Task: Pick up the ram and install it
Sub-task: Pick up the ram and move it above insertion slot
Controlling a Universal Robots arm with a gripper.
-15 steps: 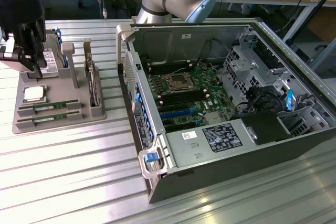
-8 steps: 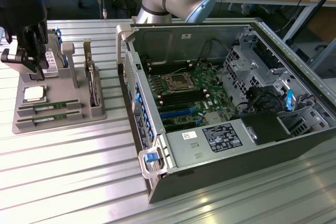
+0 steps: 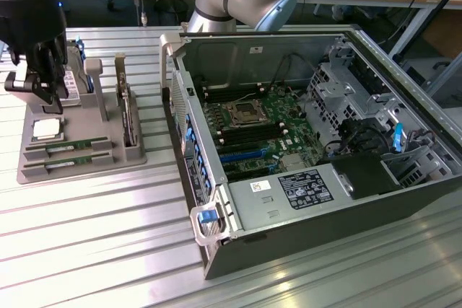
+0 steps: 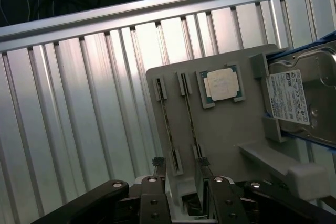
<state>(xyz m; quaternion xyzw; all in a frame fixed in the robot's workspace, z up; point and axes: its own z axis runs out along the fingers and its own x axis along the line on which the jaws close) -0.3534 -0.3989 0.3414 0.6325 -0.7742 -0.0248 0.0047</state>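
Gripper (image 3: 43, 95) hovering over parts tray (image 3: 79, 171), jaws standing apart, gripping nothing.
Ram (image 4: 167, 124) sitting on edge in tray slot beside second stick (image 4: 191, 119), likely slotted upright for easy pinching.

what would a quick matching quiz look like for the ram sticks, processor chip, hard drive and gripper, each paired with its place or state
1 ram sticks
2 processor chip
3 hard drive
4 gripper

a open, holding nothing
b square, flat in a pocket of the tray
c on edge in long narrow slots
d silver box with a white label

Pairs: 1-c, 2-b, 3-d, 4-a
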